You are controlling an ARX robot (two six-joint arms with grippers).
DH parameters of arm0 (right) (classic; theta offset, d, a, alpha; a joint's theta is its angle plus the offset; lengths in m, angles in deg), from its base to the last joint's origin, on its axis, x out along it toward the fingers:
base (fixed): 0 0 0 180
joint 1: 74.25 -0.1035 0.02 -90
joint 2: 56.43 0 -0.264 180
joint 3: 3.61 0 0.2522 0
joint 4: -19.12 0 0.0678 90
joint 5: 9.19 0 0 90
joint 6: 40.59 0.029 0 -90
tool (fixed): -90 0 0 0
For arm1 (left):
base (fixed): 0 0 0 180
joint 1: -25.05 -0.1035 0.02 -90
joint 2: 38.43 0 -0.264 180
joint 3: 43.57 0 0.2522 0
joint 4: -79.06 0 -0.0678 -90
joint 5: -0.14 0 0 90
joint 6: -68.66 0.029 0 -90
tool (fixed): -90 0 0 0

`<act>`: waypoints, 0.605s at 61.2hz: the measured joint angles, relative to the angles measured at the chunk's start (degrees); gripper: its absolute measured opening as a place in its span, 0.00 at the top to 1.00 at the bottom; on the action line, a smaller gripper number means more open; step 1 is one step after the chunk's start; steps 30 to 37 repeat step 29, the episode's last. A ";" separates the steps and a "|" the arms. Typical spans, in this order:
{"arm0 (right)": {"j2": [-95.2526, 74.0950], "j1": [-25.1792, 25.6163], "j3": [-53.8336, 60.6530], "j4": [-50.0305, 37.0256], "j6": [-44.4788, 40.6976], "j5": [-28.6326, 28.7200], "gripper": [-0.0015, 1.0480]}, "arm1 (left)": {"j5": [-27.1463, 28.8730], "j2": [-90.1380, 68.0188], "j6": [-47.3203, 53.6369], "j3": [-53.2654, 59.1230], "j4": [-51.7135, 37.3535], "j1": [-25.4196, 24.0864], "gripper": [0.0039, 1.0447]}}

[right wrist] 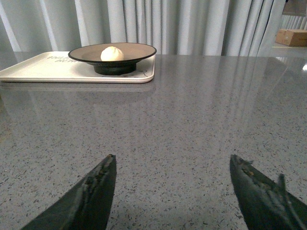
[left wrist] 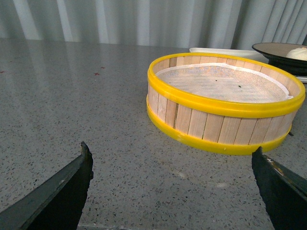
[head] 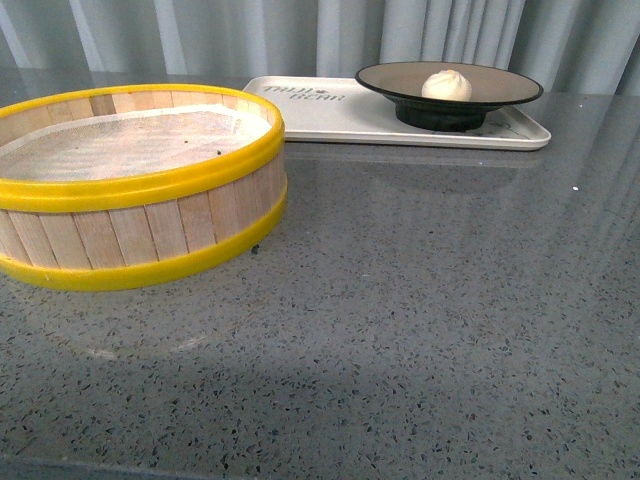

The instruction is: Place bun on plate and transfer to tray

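The front view shows neither arm, only the speckled grey bench [head: 420, 330] with the things on it; the bun [head: 447, 85], small, white and round, sits in the middle of the plate [head: 500, 95], a wide shallow dish, brown-grey inside with a black rim and black foot; the plate stands on the right end of the tray [head: 330, 115], flat, cream-white, round-cornered, with grey lettering near its left end; just beside the tray, nearer the camera and to the left, stands a round steamer basket [head: 150, 225] of pale wooden slats bound by two yellow hoops, lined with white cloth. The left wrist view gives the basket close and only a sliver of plate and bun at its edge; the right wrist view leaves the basket out and shows a cardboard box [right wrist: 293, 37] far off. The left gripper [left wrist: 172, 165] hovers low over bare bench, well short of the basket, its dark fingers [left wrist: 72, 184] spread wide and released; the right gripper [right wrist: 172, 167] hangs likewise, fingers [right wrist: 98, 184] apart, holding nothing, well away from the tray; pale pleated curtains [head: 300, 35] close the background.
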 joint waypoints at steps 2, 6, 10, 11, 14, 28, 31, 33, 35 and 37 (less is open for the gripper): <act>0.00 0.00 0.00 0.00 0.00 0.00 0.28 | 0.00 0.00 0.00 0.00 0.00 0.00 0.06; 0.00 0.00 0.00 0.00 0.00 0.00 0.18 | 0.00 0.00 0.00 0.00 0.00 0.00 0.06; 0.00 0.00 0.00 0.00 0.00 0.00 0.08 | 0.00 0.00 0.00 0.00 0.00 0.00 0.06; 0.00 0.00 0.00 0.00 0.04 0.00 0.07 | 0.00 0.00 0.00 0.00 0.00 0.00 0.06; 0.00 0.00 0.00 0.00 0.07 0.00 0.08 | 0.00 0.00 0.00 0.00 0.00 0.00 0.06; 0.00 0.00 0.00 0.00 0.04 0.00 0.08 | 0.00 0.00 0.00 0.00 0.00 0.00 0.06; 0.00 0.00 0.00 0.00 0.04 0.00 0.08 | 0.00 0.00 0.00 0.00 0.00 0.00 0.06; 0.00 0.00 0.00 0.00 0.04 0.00 0.08 | 0.00 0.00 0.00 0.00 0.00 0.00 0.06; 0.00 0.00 0.00 0.00 0.04 0.00 0.08 | 0.00 0.00 0.00 0.00 0.00 0.00 0.06; 0.00 0.00 0.00 0.00 0.04 0.00 0.08 | 0.00 0.00 0.00 0.00 0.00 0.00 0.06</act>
